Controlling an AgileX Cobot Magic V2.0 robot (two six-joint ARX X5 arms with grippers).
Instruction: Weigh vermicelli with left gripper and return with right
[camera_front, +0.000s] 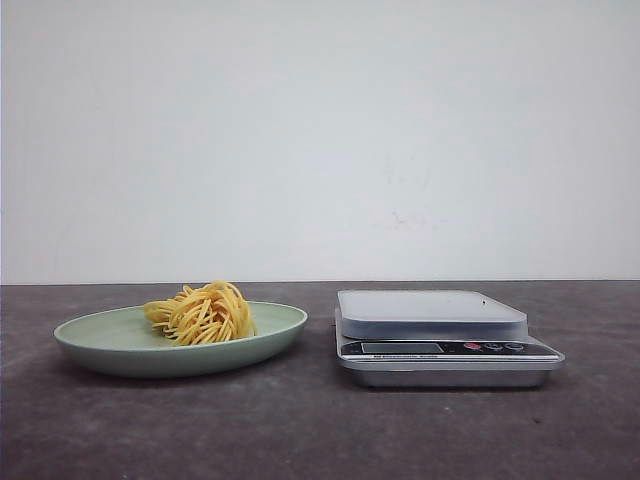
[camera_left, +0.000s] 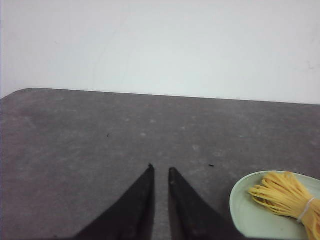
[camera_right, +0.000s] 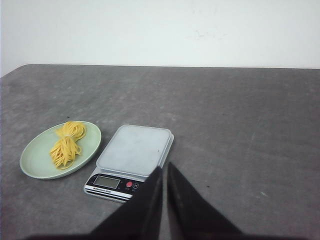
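- A nest of vermicelli (camera_front: 203, 313) sits on a pale green plate (camera_front: 100, 340) on the dark grey table (camera_front: 300, 430), left of a silver kitchen scale (camera_front: 440, 340) whose platform is bare; plate and scale stand near each other but apart.
- The left gripper (camera_left: 160, 172) hangs over bare tabletop just beside the plate's rim, its two black fingers nearly together with only a narrow gap between the tips, and nothing held.
- The right gripper (camera_right: 164, 167) hovers on the robot's side of the scale, its fingers likewise almost closed and empty; neither arm appears in the front view.
- The noodles look light and dry, likely brittle: thin looped strands that could snap or shed under a hard squeeze.
- A pale band (camera_left: 306, 209) seems to bind the bundle in the left wrist view; the thick middle of the coil near it looks the soundest place to take hold, with the fingers first spread wide enough to straddle it.
- The plate's shallow raised rim is the only thing in the way of a low approach; coming down from above avoids it.
- The path from plate to scale platform is short, with only the rim and the platform's edge to lift over.
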